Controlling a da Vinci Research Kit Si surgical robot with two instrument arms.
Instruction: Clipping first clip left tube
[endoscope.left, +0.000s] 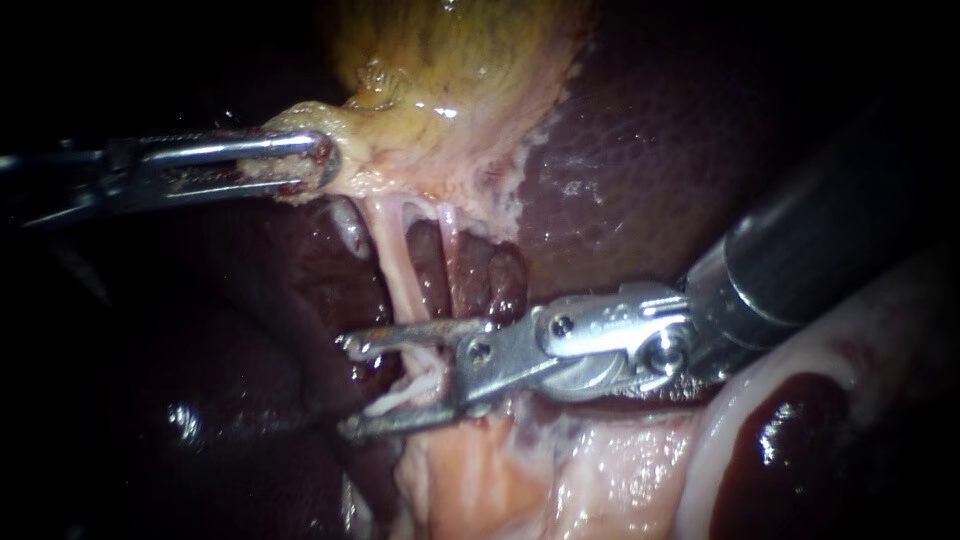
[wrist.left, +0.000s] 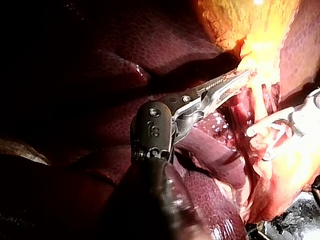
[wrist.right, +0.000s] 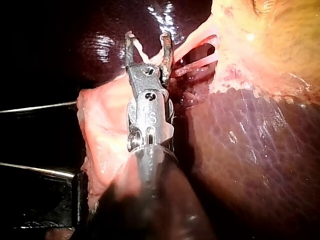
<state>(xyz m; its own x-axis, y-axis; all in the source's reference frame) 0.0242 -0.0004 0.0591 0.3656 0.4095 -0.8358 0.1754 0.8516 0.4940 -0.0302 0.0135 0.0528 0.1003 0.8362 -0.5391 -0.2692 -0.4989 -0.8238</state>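
The yellowish gallbladder (endoscope.left: 450, 80) hangs over the dark liver (endoscope.left: 650, 150). My left instrument (endoscope.left: 318, 165) is shut on the gallbladder's pale lower edge, holding it up and to the left; its jaws (wrist.left: 235, 80) show the same grip in the left wrist view. Two pale tubes run down from that edge. The left tube (endoscope.left: 398, 265) passes between the jaws of my right instrument (endoscope.left: 348, 388), which stand open around it with a gap on both sides. In the right wrist view those forked jaws (wrist.right: 148, 45) hold a pale, open V-shaped clip, with the tubes (wrist.right: 200, 62) beside them.
The thinner right tube (endoscope.left: 447, 228) runs just right of the left one, over dark tissue. Pale pink fatty tissue (endoscope.left: 560, 470) lies below my right instrument. A dark red lobe (endoscope.left: 790, 440) sits at the lower right.
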